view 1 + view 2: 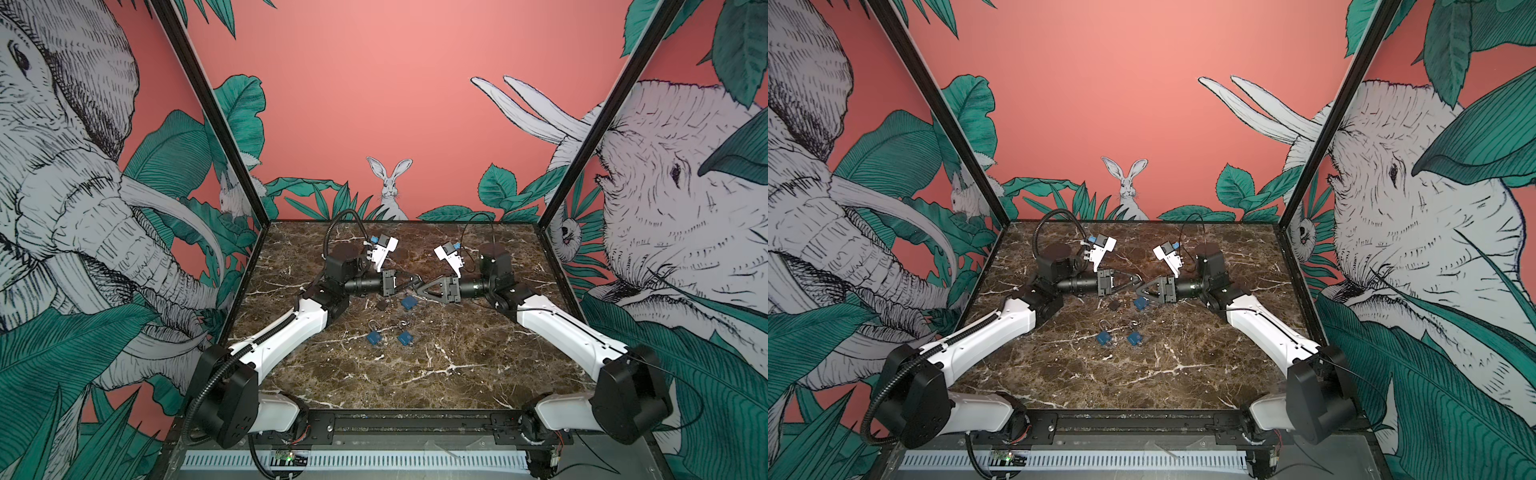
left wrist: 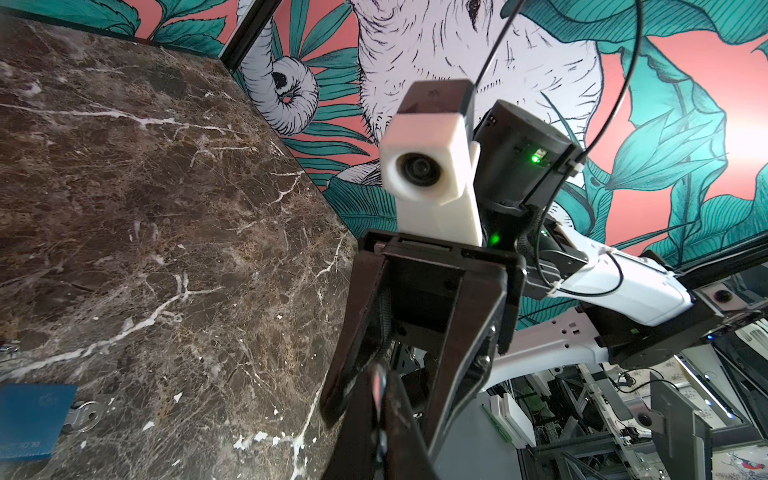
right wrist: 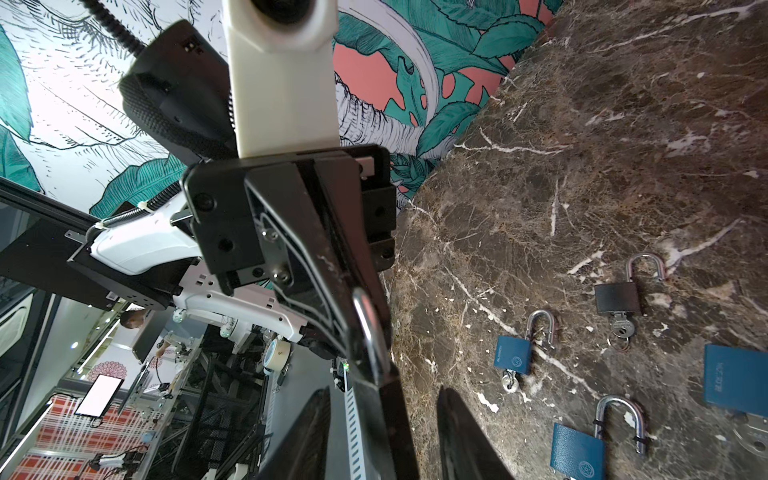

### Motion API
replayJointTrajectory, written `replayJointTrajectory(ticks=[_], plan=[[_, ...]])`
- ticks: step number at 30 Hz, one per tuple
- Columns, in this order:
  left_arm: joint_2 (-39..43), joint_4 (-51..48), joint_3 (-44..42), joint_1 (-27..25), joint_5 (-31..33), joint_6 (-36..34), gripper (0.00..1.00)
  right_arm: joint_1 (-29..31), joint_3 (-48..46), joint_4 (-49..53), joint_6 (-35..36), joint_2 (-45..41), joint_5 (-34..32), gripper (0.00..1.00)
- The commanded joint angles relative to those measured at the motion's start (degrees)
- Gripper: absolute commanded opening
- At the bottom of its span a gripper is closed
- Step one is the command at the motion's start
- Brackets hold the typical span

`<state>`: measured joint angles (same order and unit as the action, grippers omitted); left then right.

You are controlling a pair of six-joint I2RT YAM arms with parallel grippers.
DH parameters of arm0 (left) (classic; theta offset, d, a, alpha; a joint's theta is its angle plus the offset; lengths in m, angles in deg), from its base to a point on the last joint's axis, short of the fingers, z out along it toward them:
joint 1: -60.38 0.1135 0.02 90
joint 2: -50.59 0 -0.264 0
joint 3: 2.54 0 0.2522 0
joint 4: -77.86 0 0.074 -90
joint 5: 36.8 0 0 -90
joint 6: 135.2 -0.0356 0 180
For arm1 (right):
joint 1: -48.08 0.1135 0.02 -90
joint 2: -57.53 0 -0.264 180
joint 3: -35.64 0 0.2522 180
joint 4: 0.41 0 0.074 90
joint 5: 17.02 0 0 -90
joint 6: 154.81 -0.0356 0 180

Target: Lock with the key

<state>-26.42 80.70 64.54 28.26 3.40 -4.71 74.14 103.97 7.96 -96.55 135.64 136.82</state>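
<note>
Above the middle of the marble table [image 1: 415, 374], my left gripper [image 1: 414, 281] and right gripper [image 1: 420, 291] meet tip to tip. In the left wrist view the left gripper [image 2: 380, 399] is shut on a thin silver shackle seen edge-on. The right wrist view shows that shackle [image 3: 370, 332] in the left fingers, with a dark padlock body [image 3: 395, 419] below it. My right gripper [image 3: 382, 395] stands open, its fingers either side of that body with marble showing in the gap. Any key in the held padlock is hidden.
A black padlock [image 3: 617, 299] with a key [image 3: 621, 330] in it lies on the table beside three blue padlocks [image 3: 513, 353] [image 3: 577, 453] [image 3: 735, 382]. In a top view they lie just in front of the grippers, around the black padlock [image 1: 381, 305]. Painted walls enclose the table.
</note>
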Motion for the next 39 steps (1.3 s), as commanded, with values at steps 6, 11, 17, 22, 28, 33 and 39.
replayJointTrajectory(ticks=[6,11,17,22,28,33,39], plan=[[1.3,1.1,2.6,0.5,2.1,0.5,0.00,-0.3,-1.4,-1.4,0.2,-1.3,0.2,0.40],[1.1,1.1,2.6,0.7,2.4,0.6,0.00,-0.3,-1.2,0.0,1.3,-1.5,-0.1,0.30],[1.2,0.6,2.4,0.9,2.3,0.6,0.00,-0.3,-0.3,2.0,2.7,-1.4,-0.5,0.19],[1.5,0.3,1.8,1.2,2.3,0.4,0.00,-0.5,-0.2,2.4,3.1,-1.8,-0.7,0.20],[1.8,-0.6,1.6,1.3,1.9,0.0,0.00,-1.2,0.0,2.7,3.1,-2.5,-1.2,0.27],[1.9,-0.5,1.2,1.3,1.4,0.3,0.00,-1.3,0.5,2.0,2.7,-2.1,-1.3,0.27],[2.1,-0.5,0.8,1.3,1.4,0.2,0.00,-1.3,0.6,1.8,2.6,-1.9,-1.1,0.16]])
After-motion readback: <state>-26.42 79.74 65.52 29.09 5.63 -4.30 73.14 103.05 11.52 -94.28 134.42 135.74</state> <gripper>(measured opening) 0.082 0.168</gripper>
